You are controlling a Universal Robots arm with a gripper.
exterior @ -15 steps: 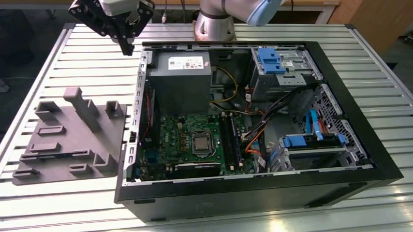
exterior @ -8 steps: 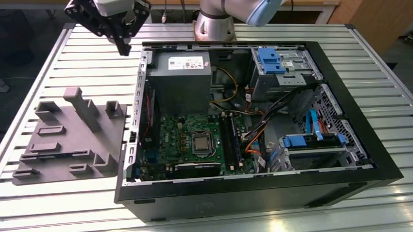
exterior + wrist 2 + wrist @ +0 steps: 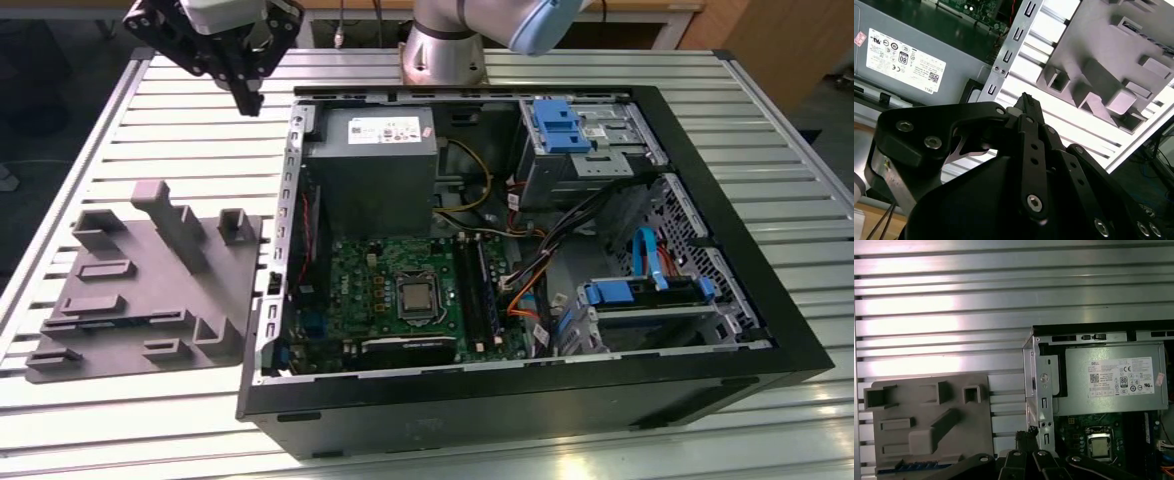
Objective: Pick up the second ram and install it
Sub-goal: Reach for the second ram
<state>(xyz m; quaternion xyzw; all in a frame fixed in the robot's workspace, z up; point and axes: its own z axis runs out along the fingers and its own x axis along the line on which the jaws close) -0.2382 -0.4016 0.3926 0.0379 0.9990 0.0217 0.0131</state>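
Hovering with claw [image 3: 248,103] pressed together, empty, over the worktop's [image 3: 174,125] far edge. Well apart from the second ram [image 3: 914,466], lying in the grey tray [image 3: 929,405] toward the exterior view's left edge.

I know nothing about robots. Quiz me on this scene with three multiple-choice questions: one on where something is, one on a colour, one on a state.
1. Where does the grey tray lie relative to the computer case?
A. inside it
B. on the table, at its left in the exterior view
C. on top of it

2. What colour are the drive brackets in the case?
A. red
B. blue
C. yellow

3. What does the gripper hold?
A. a memory stick
B. a cable
C. nothing

Answers: B, the tray rests on the slatted table beside the case. B, the brackets are plainly blue. C, its tips hang bare above the table.
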